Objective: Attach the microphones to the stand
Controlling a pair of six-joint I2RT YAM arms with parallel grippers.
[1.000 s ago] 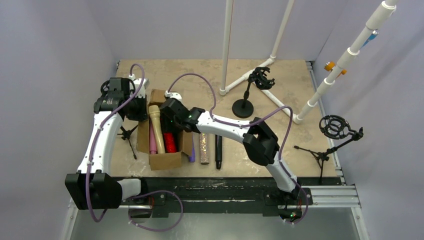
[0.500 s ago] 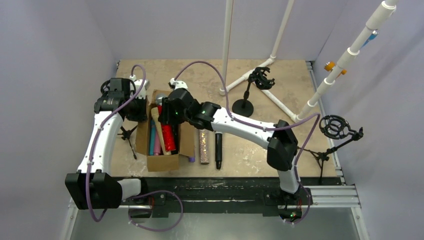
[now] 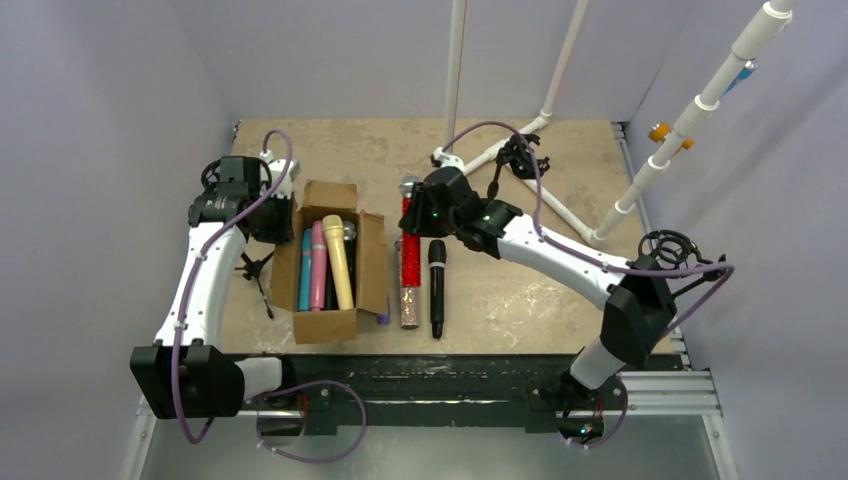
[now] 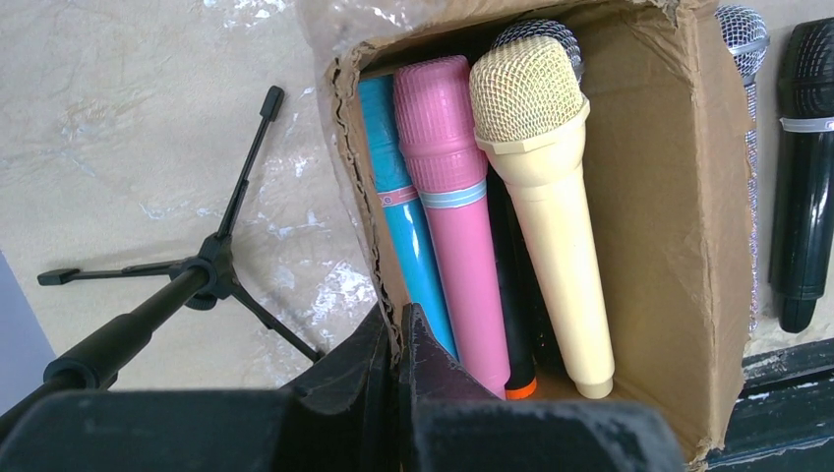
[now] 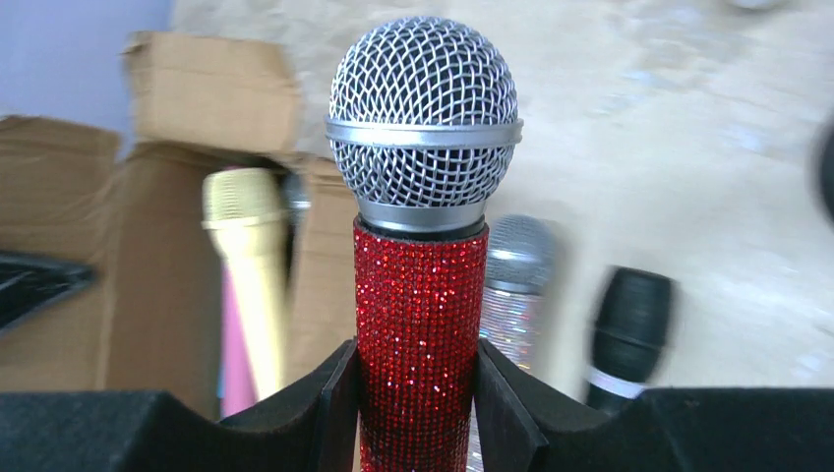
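The table (image 3: 560, 140) spreads out in front of my two bases, and a white pipe frame (image 3: 455, 60) stands at its 12 o'clock edge. From the table's middle, the open cardboard box (image 3: 372, 268) sits toward 9 o'clock. A tripod stand (image 3: 650, 305) with a ring mount is at the 3 o'clock edge. A round-base stand (image 3: 487, 215) is near the middle, its mount reaching toward 1 o'clock. A small tripod (image 3: 256, 270) is just at 9 o'clock of the box.

Inside the box, a light blue microphone (image 4: 403, 216), a pink microphone (image 4: 457, 216) and a cream microphone (image 4: 551, 216) lie side by side, heads toward 12 o'clock. A dark microphone (image 4: 511, 315) with an orange end is wedged between the pink and the cream. At 3 o'clock of the box, a silver glitter microphone (image 3: 408, 300) and a black microphone (image 3: 437, 290) lie parallel on the table, a little apart, heads toward 12 o'clock.

My right fingers (image 5: 334, 398) pinch the red glitter microphone (image 5: 421, 324) on its body, below the silver mesh head. It points toward 12 o'clock, in line with the silver glitter one and over its far end. I cannot tell whether the two touch.

My left fingers (image 4: 428, 369) are pressed together by the box's 10 o'clock corner, with the edge of the box's cardboard side between them.
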